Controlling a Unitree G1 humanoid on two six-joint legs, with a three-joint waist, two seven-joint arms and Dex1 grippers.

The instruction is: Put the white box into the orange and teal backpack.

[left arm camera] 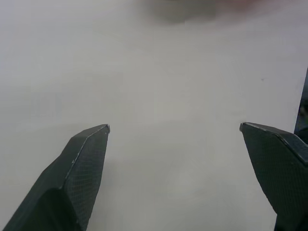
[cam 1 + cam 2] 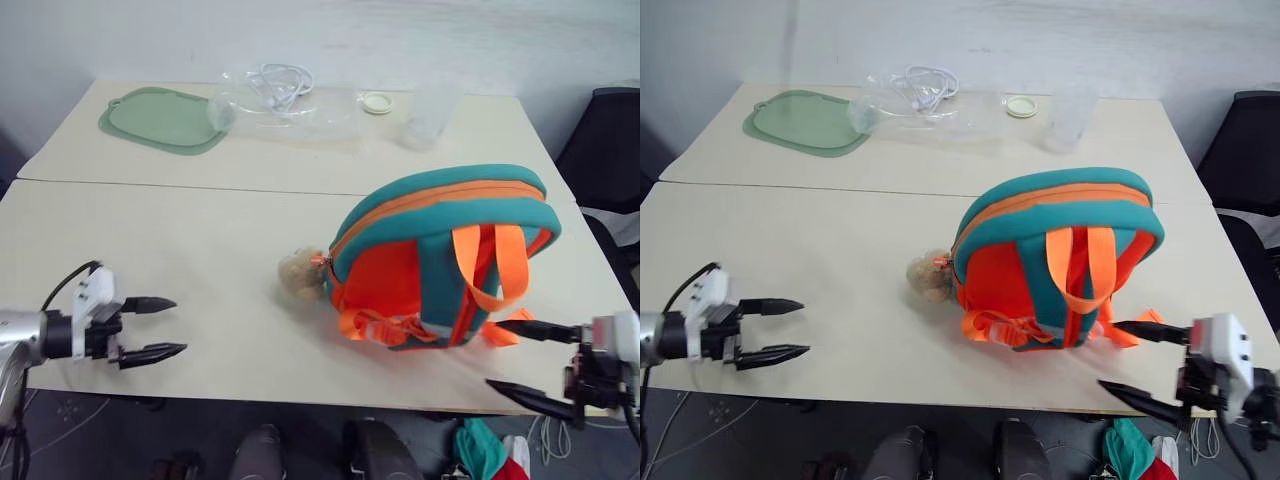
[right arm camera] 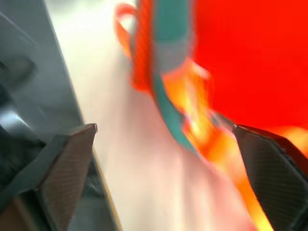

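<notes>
On the desk [image 2: 200, 240], the orange and teal backpack [image 2: 440, 250] lies near my edge; I cannot see the white box, perhaps inside. My right hand [image 2: 515, 360] and left hand [image 2: 165, 328] gape empty; the right could snag a strap.
</notes>
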